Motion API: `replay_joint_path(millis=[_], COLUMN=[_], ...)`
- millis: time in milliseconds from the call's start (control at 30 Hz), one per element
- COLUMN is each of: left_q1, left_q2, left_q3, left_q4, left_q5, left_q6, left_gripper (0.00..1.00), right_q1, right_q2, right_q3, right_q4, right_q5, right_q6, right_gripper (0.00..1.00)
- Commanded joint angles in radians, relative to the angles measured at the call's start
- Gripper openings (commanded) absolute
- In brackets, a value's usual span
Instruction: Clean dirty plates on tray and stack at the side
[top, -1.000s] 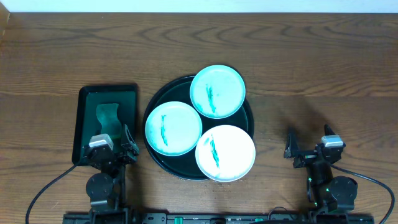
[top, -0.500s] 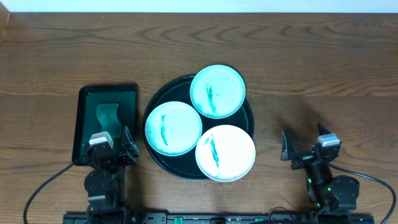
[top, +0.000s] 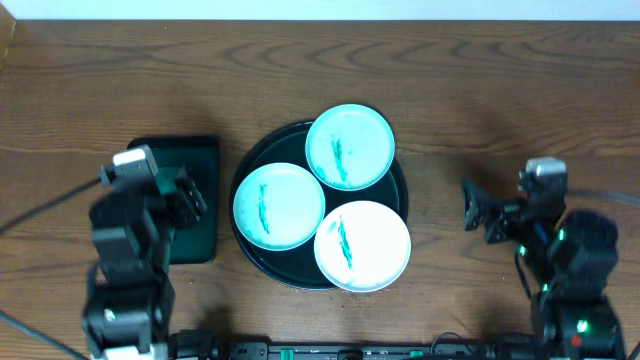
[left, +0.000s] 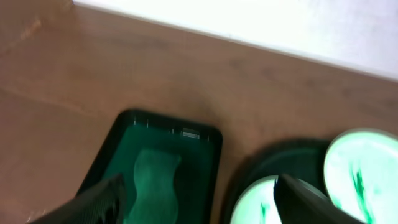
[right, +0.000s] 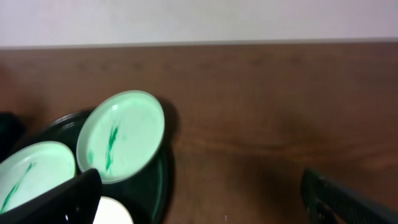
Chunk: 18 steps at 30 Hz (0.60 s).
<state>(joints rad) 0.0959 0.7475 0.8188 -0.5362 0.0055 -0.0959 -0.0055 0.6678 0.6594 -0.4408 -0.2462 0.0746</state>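
Three dirty plates (top: 349, 147) lie on the round black tray (top: 398, 196) at 1, 9 and 5 o'clock, the last overhanging its rim. The left gripper (left: 199, 202) hangs partly open and empty over the dark green rectangular tray (left: 214, 155) at 9 o'clock. The right gripper (right: 205, 199), at 3 o'clock, gapes empty.

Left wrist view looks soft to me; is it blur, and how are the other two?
Left wrist: motion-blurred throughout, the rectangular dark green tray smeared. Right wrist: milder blur, the green streak on the far pale-mint round plate readable. Overhead: wooden table sharp, left arm and right arm ghosted, the near white plate washed out by glare.
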Motion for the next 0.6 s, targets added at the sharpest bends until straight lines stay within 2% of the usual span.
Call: replay_joint_path(millis=[0,133,200,333,433,567], left_q1=[-0.002,-0.002,-0.002,-0.002,-0.002,-0.002], left_q2=[0.128,0.305,0.342,0.39,0.419,0.441], left_q3=[0.186,0.405,0.423,0.422,0.422,0.422], left_q4=[-0.138,-0.37,-0.387,-0.415,-0.409,-0.39], left_q5=[0.014,0.014,0.014,0.014,0.014,0.013], left_q6=[0.013,0.013,0.013,0.012,0.011,0.014], left_gripper=[0.76,0.77,0.76,0.77,0.76,0.77], right_q1=[-0.008,-0.008,-0.008,-0.008,0.002,0.074], right_q2=[0.156,0.348,0.402,0.478,0.531,0.614], right_q3=[0.16,0.318,0.327,0.327,0.327,0.328], right_q4=[-0.096,-0.207,-0.192,-0.149,-0.121,-0.121], right_q5=[-0.019,-0.066,-0.091,-0.289,-0.363,-0.36], right_q6=[-0.035,-0.095,-0.072,-0.054,-0.025,0.082], right_gripper=[0.99,0.99,0.99,0.99,0.86,0.82])
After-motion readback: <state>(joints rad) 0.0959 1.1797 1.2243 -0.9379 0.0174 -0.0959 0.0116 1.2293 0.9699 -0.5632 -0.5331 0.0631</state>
